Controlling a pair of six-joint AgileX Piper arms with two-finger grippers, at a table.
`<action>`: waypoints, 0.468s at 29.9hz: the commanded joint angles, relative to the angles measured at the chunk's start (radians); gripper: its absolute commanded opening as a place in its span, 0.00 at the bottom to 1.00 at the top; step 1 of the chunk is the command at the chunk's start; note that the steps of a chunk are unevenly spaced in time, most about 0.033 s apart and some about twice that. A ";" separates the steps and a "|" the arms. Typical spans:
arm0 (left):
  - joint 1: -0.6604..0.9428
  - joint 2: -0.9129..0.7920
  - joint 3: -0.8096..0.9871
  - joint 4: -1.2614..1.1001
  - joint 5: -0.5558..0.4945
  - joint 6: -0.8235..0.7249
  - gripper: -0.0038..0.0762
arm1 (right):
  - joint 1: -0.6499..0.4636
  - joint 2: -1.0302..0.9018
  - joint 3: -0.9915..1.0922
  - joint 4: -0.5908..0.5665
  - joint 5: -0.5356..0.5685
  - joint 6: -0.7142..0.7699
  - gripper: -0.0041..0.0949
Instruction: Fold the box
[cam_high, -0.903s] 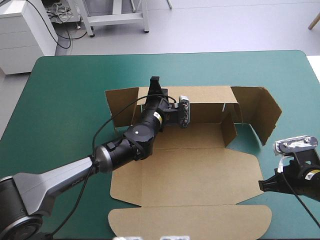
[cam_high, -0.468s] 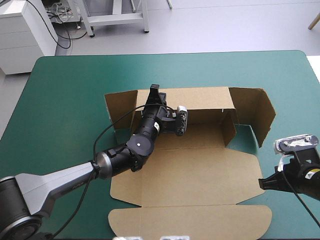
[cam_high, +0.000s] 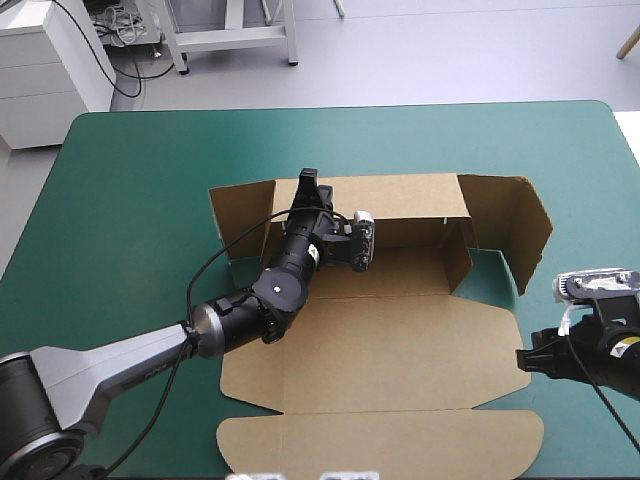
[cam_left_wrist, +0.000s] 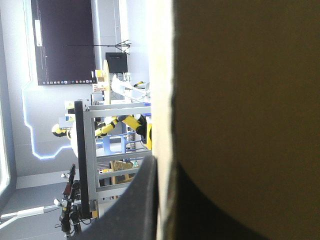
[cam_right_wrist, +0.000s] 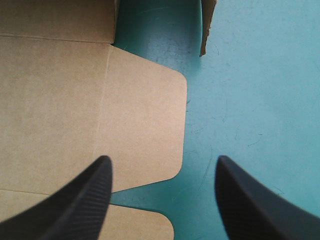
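Observation:
The brown box (cam_high: 380, 340) lies in the middle of the table, its lid flat toward the near edge and its back wall raised. My left gripper (cam_high: 308, 184) sits on the top rim of that back wall, near its left end. It is shut on the box, and the left wrist view shows the board edge (cam_left_wrist: 162, 100) standing between the black fingers (cam_left_wrist: 137, 200). My right gripper (cam_high: 522, 360) hovers at the lid's right side. It is open, its fingertips (cam_right_wrist: 105, 165) apart over the rounded side flap (cam_right_wrist: 145, 110) and the teal-green cover (cam_right_wrist: 250, 75), holding nothing.
The box's left side wing (cam_high: 243, 215) and right side wing (cam_high: 512, 228) stand raised, and a short inner flap (cam_high: 458, 255) is upright near the right corner. The table's right edge (cam_high: 632, 150) is close to the right arm. Wide cover shows left of the box.
The left gripper drew the top of the back wall a little downward, and both side wings shifted with it. The right arm edged slightly to the right.

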 joint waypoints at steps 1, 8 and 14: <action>-0.008 -0.038 -0.018 0.009 -0.030 -0.014 0.04 | 0.000 -0.001 -0.024 0.027 -0.052 0.000 0.83; -0.008 -0.038 -0.018 0.009 -0.030 -0.014 0.04 | 0.000 -0.001 -0.024 0.100 -0.058 0.000 0.86; -0.008 -0.038 -0.018 0.009 -0.030 -0.014 0.04 | 0.000 0.006 -0.038 0.133 -0.121 0.000 0.86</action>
